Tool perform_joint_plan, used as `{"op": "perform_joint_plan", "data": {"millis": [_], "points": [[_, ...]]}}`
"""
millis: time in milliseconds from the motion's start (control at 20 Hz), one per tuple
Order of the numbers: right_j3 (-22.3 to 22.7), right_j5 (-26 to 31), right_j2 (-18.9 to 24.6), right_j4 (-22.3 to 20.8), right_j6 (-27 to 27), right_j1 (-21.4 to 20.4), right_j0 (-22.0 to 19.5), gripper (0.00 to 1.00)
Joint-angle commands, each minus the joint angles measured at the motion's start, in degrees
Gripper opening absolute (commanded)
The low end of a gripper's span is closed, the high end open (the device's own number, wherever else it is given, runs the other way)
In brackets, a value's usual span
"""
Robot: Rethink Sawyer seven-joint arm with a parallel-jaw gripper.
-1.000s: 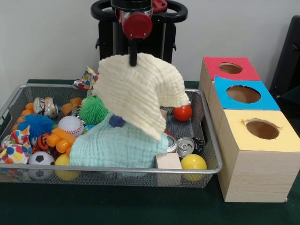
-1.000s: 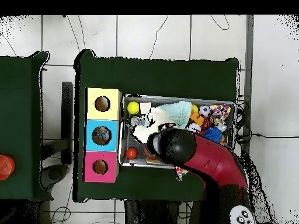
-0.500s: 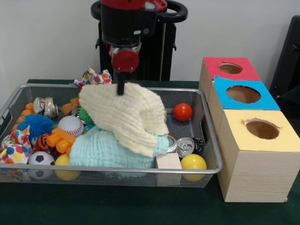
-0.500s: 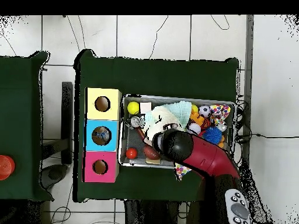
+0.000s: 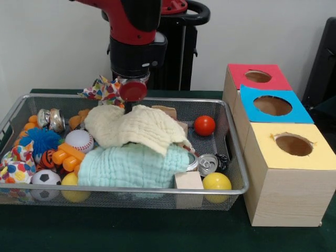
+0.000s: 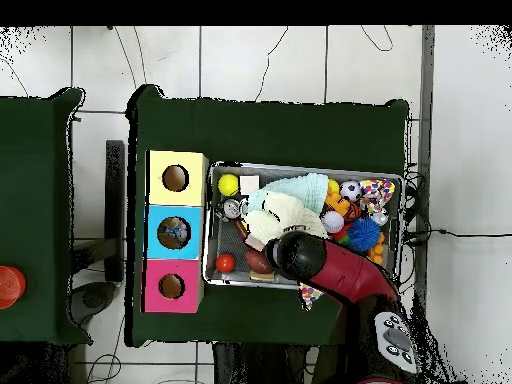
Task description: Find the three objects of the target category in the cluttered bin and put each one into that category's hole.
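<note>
Silver wire bin holding a cream cloth, mint cloth, red ball, yellow ball; red, blue, yellow box tops.

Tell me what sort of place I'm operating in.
Most likely a robotics lab test cell, not a home: a green-covered table on a tiled floor with loose cables, a wire bin of toys, and a sorting box with three coloured holes.

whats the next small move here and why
Probably let go of the cream cloth and lift the pincer clear. The cloth now lies slumped on the mint cloth inside the wire bin, and a can lies uncovered beside the yellow ball, free to be picked next.
</note>
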Motion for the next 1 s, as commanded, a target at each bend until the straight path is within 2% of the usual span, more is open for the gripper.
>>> {"op": "perform_joint_plan", "data": {"millis": [50,200,250,800,950,1000], "points": [[1.3,-2.2,0.1,-2.3,3.4,4.0,0.9,0.00],[2.6,-3.5,0.4,-2.4,3.1,4.4,0.4,0.00],[2.8,-3.6,0.3,-2.3,3.0,4.4,0.4,1.00],[3.3,-3.6,0.2,-3.2,1.9,4.2,-0.7,1.00],[4.8,0.3,0.3,-2.9,1.0,0.7,-1.2,1.00],[6.4,3.0,0.7,-2.6,0.0,-2.5,-1.8,1.00]]}}
